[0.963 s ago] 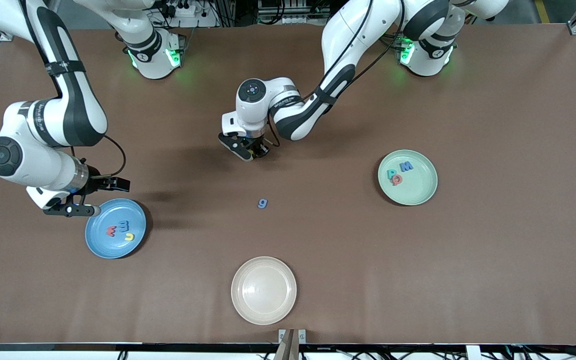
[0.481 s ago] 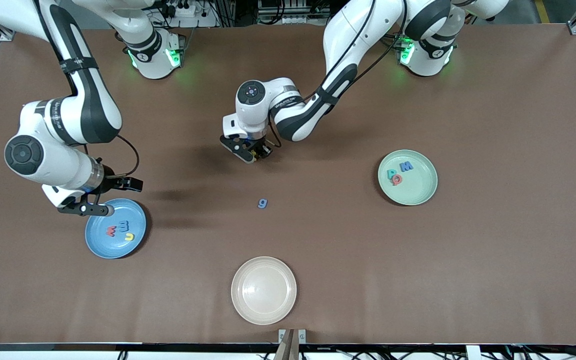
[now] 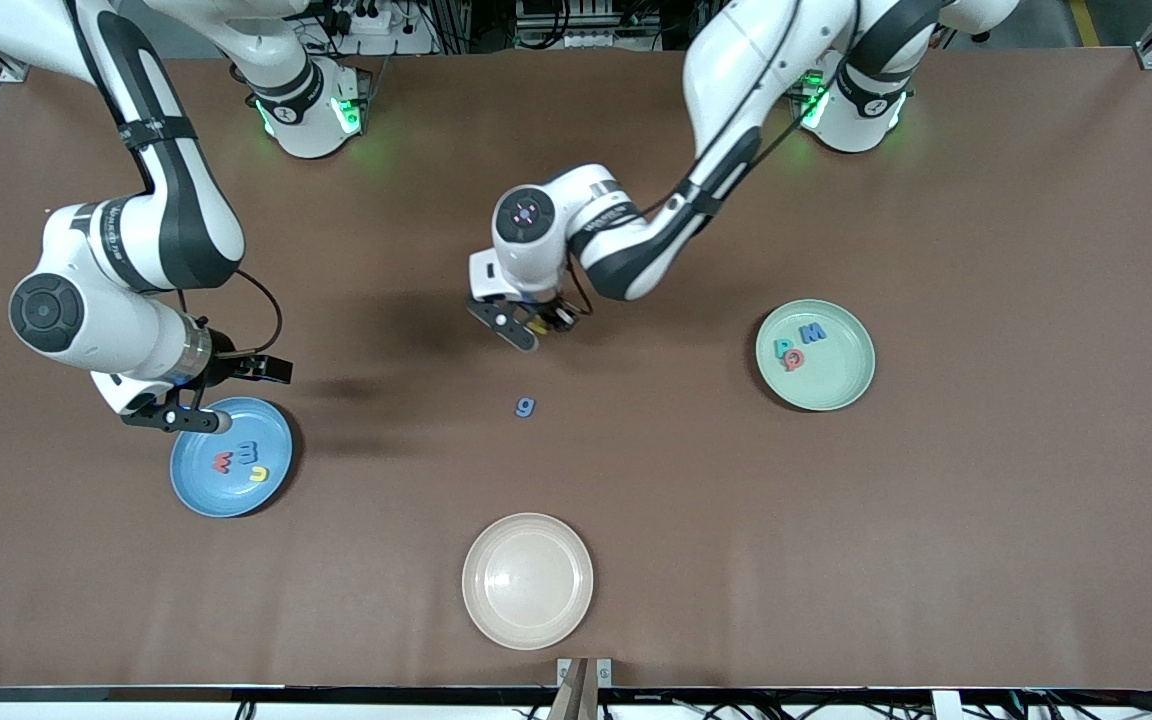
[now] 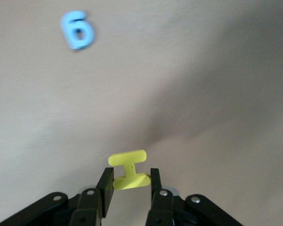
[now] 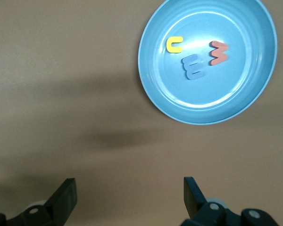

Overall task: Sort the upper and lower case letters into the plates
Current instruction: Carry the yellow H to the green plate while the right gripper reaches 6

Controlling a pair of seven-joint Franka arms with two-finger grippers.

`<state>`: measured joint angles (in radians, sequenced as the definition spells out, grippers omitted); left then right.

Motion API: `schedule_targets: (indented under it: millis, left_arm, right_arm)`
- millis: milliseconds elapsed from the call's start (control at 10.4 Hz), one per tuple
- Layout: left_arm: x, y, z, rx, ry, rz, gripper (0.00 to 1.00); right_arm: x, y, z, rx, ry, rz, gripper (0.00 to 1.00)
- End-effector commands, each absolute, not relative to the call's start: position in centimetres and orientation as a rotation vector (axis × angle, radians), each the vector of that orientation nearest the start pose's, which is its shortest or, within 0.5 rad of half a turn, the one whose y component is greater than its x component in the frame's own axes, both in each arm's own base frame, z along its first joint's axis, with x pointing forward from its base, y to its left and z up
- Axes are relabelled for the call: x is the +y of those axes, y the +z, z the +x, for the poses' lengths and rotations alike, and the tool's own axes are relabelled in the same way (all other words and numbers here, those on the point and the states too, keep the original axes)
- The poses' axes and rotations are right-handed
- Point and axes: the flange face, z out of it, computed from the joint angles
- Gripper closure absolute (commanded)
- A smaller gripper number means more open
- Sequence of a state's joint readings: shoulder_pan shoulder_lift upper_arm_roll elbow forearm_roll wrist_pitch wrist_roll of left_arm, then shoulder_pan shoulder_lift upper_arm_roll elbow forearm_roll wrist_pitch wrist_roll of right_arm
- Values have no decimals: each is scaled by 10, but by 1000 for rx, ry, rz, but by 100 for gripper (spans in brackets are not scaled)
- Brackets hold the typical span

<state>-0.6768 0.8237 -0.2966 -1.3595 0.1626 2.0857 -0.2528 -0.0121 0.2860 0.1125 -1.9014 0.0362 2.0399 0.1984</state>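
Fingers [image 4: 107, 190] of the left gripper [image 4: 129, 188] clamp a small flat yellow letter I [image 4: 129, 170] by its lower bar, above mid-bench. Nearest the front edge sits an empty cream round plate [image 3: 528, 581]. Farther in: a blue plate [image 3: 232, 457] holding three letters, a loose blue g [image 3: 525, 406], a mint plate [image 3: 816, 355] holding three. Right gripper [image 3: 168, 417] waits over the blue plate's rim, fingers apart. Letters look light, thin; pinch edges.

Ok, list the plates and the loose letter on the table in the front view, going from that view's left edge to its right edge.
blue plate → cream plate → blue letter g → green plate
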Motion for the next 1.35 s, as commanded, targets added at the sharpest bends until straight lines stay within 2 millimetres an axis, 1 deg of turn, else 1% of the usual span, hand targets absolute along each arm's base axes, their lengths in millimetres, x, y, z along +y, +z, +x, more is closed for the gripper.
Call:
schedule_targets:
  millis: [0,96,193,289,385,481,578,674,770,867,963,1059,1156,1252]
  left_arm:
    - [-519,268,473,1239,359,-2845,64]
    - [-489,274,482,1196,434,-2815,64]
    - [-462,278,487,1261,467,-2776,64]
    - [-429,280,494,1335,494,-2730,64]
    - [-392,280,502,1407,523,-2682,64]
    - [-364,278,506,1501,534,-2599,64]
    - [-325,274,513,1501,540,-2597,64]
    - [-300,270,507,1530,532,-2587,64]
    - [-268,262,505,1570,509,-2587,64]
    - [-233,249,507,1592,493,-2605,64]
    - [-210,236,510,1631,461,-2613,64]
    - [-202,230,511,1672,422,-2606,64]
    - [-201,228,510,1676,421,-2605,54]
    - [-201,226,509,1662,426,-2615,1]
  right_arm:
    - [83,331,596,249,246,-3068,0]
    - [106,322,594,282,249,-3071,0]
    - [133,313,591,327,242,-3074,0]
    - [163,306,588,376,225,-3072,0]
    - [195,294,584,407,190,-3067,0]
    - [224,276,578,447,171,-3060,0]
    - [258,259,570,515,130,-3040,0]
    - [286,243,567,583,96,-3014,0]
    - [312,230,568,616,93,-3001,0]
    - [344,219,569,666,92,-2986,0]
    - [375,209,570,713,78,-2968,0]
    - [392,200,572,727,76,-2961,0]
    - [400,194,572,716,76,-2962,0]
    - [409,189,571,696,73,-2967,0]
